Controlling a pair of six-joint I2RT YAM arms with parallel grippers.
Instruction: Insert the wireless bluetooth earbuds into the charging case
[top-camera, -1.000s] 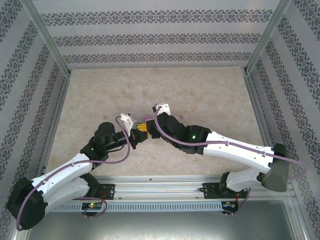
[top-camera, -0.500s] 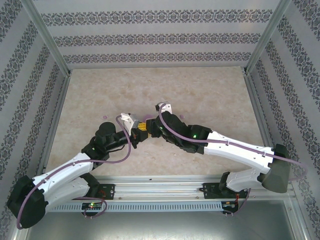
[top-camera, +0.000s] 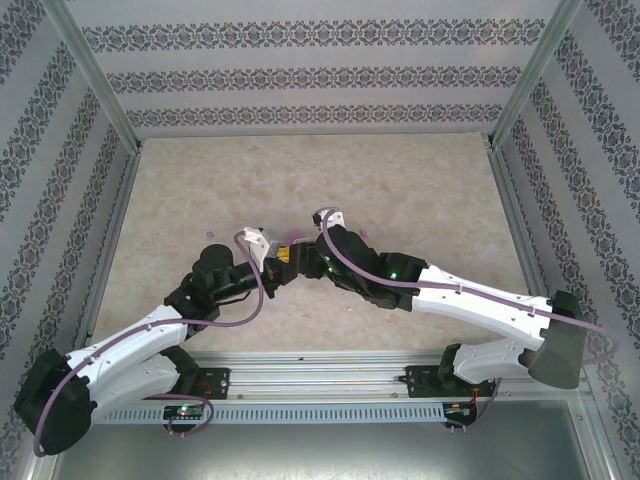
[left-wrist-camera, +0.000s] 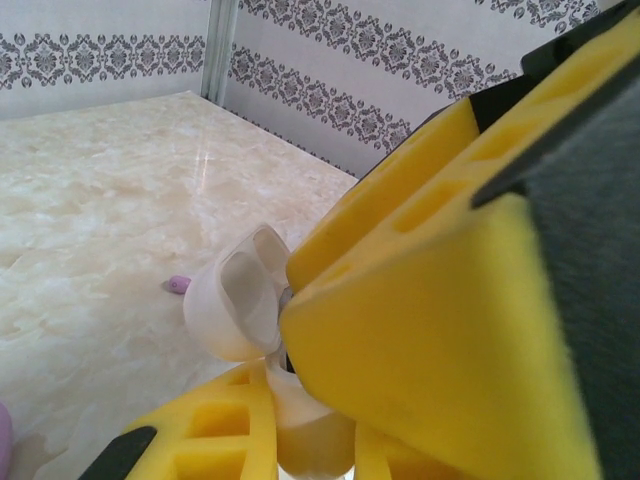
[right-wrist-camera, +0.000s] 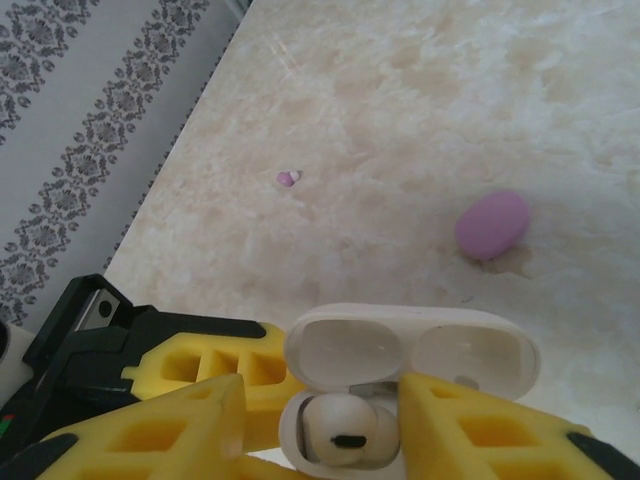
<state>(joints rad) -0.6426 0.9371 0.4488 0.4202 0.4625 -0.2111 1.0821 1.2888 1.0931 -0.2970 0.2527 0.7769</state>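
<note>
Seen from above, the two white arms meet mid-frame over the mottled beige table (top-camera: 400, 180), the left gripper (top-camera: 281, 257) just left of the right gripper (top-camera: 301, 246), and what lies between them is too small to tell. The left wrist view shows the glossy white charging case (left-wrist-camera: 235, 300), its rounded lid tipped open and its body clamped between that gripper's ribbed yellow foam fingers (left-wrist-camera: 205, 440). The right wrist view adds one whitish earbud (right-wrist-camera: 340, 425) seated in the case at bottom centre with the right gripper's fingers flanking it, pinching or not I cannot tell, and a smooth pink pebble-shaped case (right-wrist-camera: 492, 224) at upper right.
</note>
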